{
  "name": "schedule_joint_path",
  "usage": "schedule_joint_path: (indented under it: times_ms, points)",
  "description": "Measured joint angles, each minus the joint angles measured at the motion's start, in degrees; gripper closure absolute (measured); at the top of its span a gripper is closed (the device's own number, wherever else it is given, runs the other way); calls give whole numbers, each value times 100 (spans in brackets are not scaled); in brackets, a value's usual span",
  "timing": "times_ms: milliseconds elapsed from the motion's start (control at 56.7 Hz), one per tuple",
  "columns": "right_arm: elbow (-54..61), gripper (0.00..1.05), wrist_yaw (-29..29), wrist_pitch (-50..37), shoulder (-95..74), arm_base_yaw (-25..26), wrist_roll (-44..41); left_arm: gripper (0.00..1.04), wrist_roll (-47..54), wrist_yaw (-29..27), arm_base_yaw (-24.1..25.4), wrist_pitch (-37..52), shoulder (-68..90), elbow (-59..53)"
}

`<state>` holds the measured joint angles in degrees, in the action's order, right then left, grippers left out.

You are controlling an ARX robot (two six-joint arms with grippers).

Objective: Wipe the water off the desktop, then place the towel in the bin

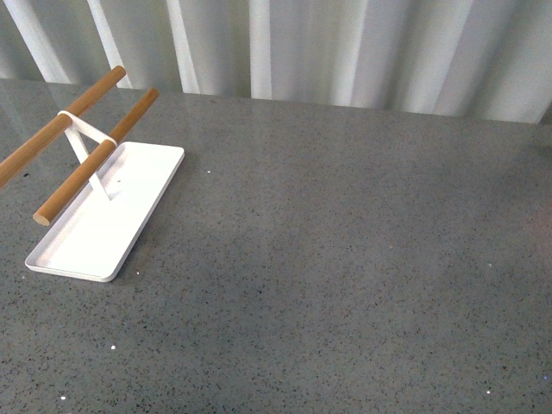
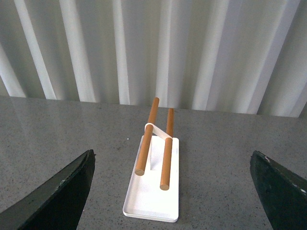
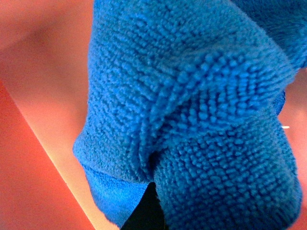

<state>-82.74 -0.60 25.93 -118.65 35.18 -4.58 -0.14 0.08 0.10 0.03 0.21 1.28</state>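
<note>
Closest of all, in the right wrist view, the towel [image 3: 201, 110] fills the lens, bunched in thick blue folds against orange-red walls that are probably the inside of the bin [image 3: 38, 158]. A dark sliver [image 3: 146, 213] shows beneath the cloth, likely part of the right gripper, though whether the claw is clamped on the towel or has let go cannot be told. The risk, as I judge it: fuzzy microfibre can snag on a pad and ride back up out of the bin.

The left wrist view shows the left gripper [image 2: 172, 191] spread wide and empty, its fingers [image 2: 62, 191] hanging above the desktop [image 2: 72, 124].

Only the front view gives the whole desktop [image 1: 345, 259] (neither arm appears in it). Toward its far left corner sits a white tray [image 1: 73, 246] with two wooden rods [image 1: 95, 159] on a stand. No puddle is visible.
</note>
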Motion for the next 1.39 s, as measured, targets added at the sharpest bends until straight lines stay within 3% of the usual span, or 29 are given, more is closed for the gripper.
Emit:
schedule_joint_path:
  times_ms: [265, 582, 1006, 1235, 1394]
  points:
    - [111, 66, -87, 79, -201, 96, 33, 7, 0, 0, 0, 0, 0, 0]
    - [101, 5, 24, 92, -232, 280, 107, 7, 0, 0, 0, 0, 0, 0]
    - [422, 7, 975, -579, 1440, -175, -457, 7, 0, 0, 0, 0, 0, 0]
    - [1521, 7, 2031, -557, 3412, -1198, -1235, 7, 0, 2, 0, 0, 0, 0]
    - [2391, 7, 2306, -525, 4264, -1873, -1655, 7, 2, 0, 0, 0, 0, 0]
